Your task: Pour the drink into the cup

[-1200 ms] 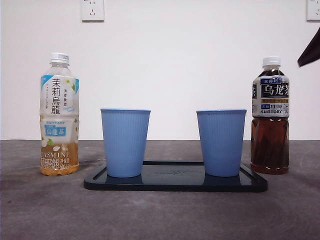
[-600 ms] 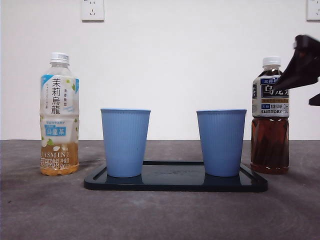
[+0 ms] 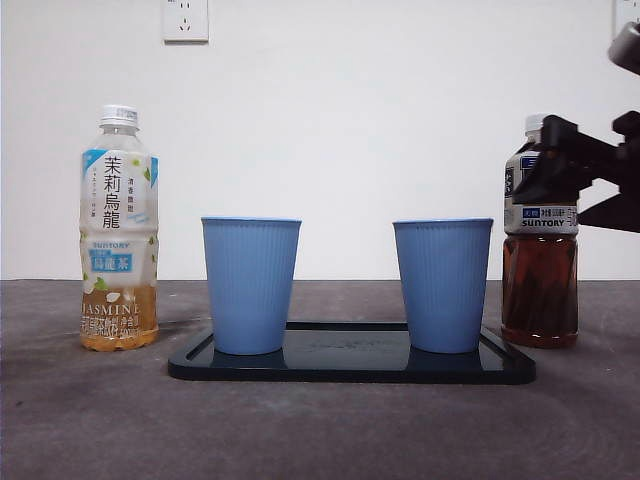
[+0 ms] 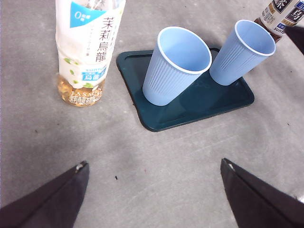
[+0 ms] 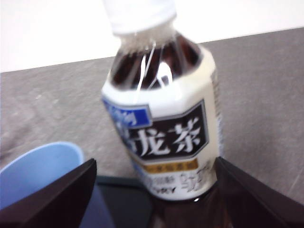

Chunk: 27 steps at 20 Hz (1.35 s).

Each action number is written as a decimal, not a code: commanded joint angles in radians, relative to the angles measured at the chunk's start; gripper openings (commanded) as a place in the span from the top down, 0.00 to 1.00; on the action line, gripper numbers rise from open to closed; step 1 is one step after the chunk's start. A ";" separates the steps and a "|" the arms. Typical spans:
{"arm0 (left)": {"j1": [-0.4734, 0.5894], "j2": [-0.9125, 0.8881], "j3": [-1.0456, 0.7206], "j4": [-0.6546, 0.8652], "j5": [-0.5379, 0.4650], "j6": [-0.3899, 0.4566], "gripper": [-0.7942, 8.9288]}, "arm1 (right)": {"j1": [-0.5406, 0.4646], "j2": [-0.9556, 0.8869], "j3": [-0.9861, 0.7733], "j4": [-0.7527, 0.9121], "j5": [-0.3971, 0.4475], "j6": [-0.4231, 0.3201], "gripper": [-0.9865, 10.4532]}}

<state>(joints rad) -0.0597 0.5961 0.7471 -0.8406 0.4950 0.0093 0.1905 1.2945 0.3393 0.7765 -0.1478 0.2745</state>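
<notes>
A dark oolong tea bottle (image 3: 540, 285) with a white cap stands upright at the tray's right end. My right gripper (image 3: 577, 188) has come in from the right at its label height. In the right wrist view the gripper (image 5: 156, 162) is open, one jaw on each side of the bottle (image 5: 164, 109), not touching it. Two blue cups (image 3: 250, 285) (image 3: 443, 285) stand upright on the dark tray (image 3: 350, 368). A pale jasmine tea bottle (image 3: 119, 230) stands left of the tray. My left gripper (image 4: 153, 163) hangs open over bare table, holding nothing.
A white wall with sockets (image 3: 185, 18) runs close behind the table. In the left wrist view both cups (image 4: 175, 66) (image 4: 242, 52) look empty, and the jasmine bottle (image 4: 88, 52) stands beside the tray (image 4: 190, 114).
My right gripper has come down and leftward from the top right corner to the dark bottle's label. The bottles, cups and tray have not moved.
</notes>
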 commanded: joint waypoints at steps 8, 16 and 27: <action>-0.002 0.005 0.021 0.008 0.002 0.005 0.46 | 0.001 0.169 0.110 0.039 0.057 -0.075 0.56; -0.002 0.005 0.021 0.007 0.002 0.006 0.46 | 0.001 0.267 0.122 0.132 0.099 -0.103 0.56; -0.002 0.005 0.021 0.008 0.002 0.006 0.46 | 0.001 0.298 0.145 0.176 0.147 -0.105 0.72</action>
<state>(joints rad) -0.0597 0.5961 0.7471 -0.8413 0.4950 0.0093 0.1898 1.5818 0.4706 0.9314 -0.0109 0.1791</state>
